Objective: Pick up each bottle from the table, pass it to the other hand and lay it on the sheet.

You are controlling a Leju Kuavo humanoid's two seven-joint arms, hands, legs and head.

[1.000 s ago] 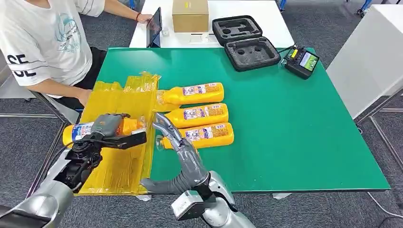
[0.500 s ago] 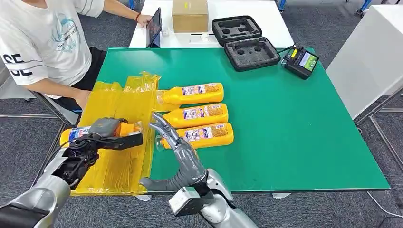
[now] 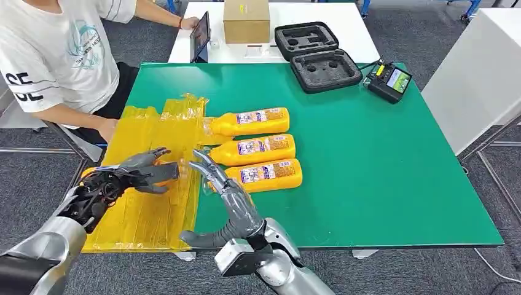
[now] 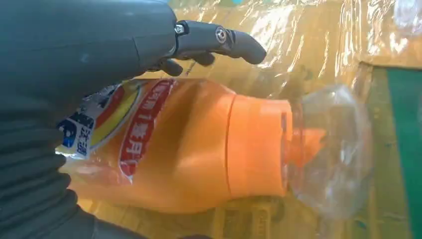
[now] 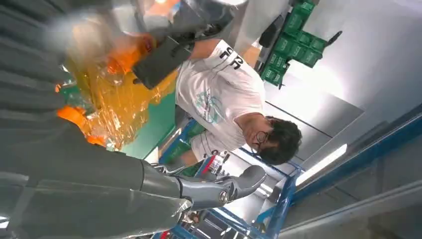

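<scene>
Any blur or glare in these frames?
Head view: sharp, evenly lit. Left wrist view: glare streaks on the sheet; bottle in focus, left hand dark. Right wrist view: upper left motion-blurred, bright blown-out patch behind the person.

— Are we reading anything on the bottle [image 4: 164, 149] that the left hand [image 3: 138, 172] is over?
— We're making out a red band of Chinese characters with a "1" among them; the rest is blurring.
— And on the person's white shirt [image 3: 55, 55]?
— We're seeing large dark letters, "SE", on the sleeve. The chest print is staying too small for us.
</scene>
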